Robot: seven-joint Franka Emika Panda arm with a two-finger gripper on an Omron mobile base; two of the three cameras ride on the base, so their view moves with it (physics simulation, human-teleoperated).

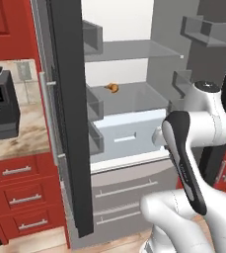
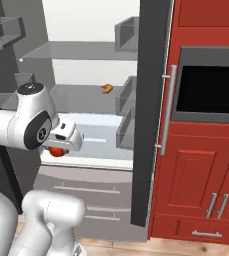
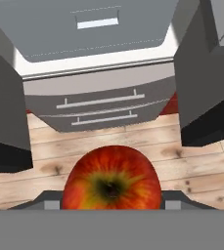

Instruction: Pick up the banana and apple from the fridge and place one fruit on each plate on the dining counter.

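Gripped between the end effector fingers, the apple hangs before the open fridge.

Pale grey fridge shelf, small orange-brown lumpy item lying on it

I get flat, even rendered light in all three views, with no single visible source. The fridge interior is the brightest patch, its back wall nearly blown out white at the upper centre of both base views. Shadows are soft and faint. The apple shows a mild gloss, no hard glare. Edges look slightly soft and low-resolution; I see no lens distortion.
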